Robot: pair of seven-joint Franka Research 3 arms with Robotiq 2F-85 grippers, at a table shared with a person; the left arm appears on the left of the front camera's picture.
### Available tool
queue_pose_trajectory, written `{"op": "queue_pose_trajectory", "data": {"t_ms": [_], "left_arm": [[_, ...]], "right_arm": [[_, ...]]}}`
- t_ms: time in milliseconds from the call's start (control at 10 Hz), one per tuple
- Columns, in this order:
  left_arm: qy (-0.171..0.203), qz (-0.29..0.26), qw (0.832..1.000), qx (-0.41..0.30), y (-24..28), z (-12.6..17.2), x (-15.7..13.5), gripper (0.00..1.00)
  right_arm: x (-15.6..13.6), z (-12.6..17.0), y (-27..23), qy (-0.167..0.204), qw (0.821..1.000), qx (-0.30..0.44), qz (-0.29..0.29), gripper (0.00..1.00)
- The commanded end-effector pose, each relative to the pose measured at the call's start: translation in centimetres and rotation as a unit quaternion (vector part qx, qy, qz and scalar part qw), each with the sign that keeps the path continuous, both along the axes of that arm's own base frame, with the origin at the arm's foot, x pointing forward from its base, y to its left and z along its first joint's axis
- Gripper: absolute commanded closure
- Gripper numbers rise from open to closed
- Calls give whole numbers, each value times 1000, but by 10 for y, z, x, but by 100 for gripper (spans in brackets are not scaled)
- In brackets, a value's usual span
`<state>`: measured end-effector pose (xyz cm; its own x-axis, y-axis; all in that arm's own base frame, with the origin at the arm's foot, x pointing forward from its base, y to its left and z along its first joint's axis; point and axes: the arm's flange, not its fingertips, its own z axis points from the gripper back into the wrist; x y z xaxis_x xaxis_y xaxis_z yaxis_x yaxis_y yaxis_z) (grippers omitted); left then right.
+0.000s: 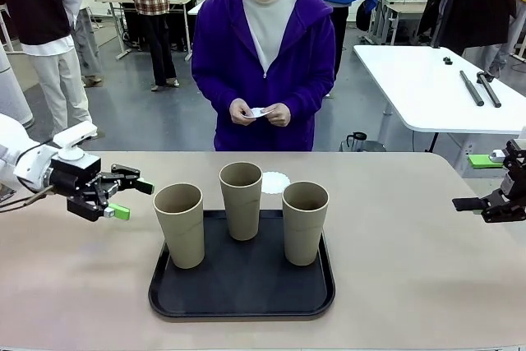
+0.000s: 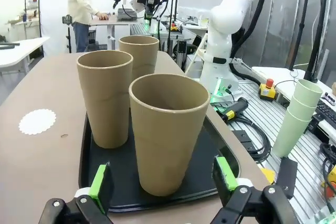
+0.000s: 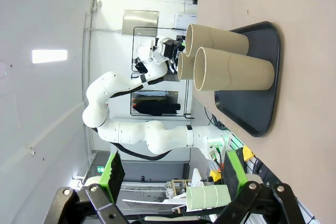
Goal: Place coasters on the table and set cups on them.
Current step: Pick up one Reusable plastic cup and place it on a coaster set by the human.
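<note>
The left fingers (image 2: pixel 100 183) stand apart and empty. The nearest cup (image 2: pixel 168 129) sits just ahead, centred between them, which suits a side grasp. The right fingers (image 3: pixel 113 172), also spread, hang well short of the black tray (image 1: pixel 238 306) carrying all three cups (image 1: pixel 241 199). One coaster (image 1: pixel 276 181) lies on the surface (image 1: pixel 411 269) beyond the tray, ready for a cup.

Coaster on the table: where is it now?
Front view: the coaster lies flat on the table just past the tray's far edge, seen in the gap between the middle cup and the right cup.
</note>
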<state>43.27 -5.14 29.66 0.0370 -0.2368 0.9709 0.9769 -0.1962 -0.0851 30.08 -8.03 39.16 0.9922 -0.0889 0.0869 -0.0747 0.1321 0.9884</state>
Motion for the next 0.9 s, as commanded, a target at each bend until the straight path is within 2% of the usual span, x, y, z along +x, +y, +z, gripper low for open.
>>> {"op": "queue_pose_trajectory", "data": {"t_ms": [0,100,500,800], "left_arm": [[-5,12,999,-43,-2,-13,-5,0],[-12,17,999,-46,-5,-18,-6,0],[44,6,998,-54,-20,-41,7,0],[47,-12,998,-51,-37,-51,8,0]], "right_arm": [[0,1,0,-1,1000,4,1,0],[0,1,0,-1,1000,4,1,0],[0,1,0,-1,1000,4,1,0],[0,1,0,-1,1000,4,1,0]]}}
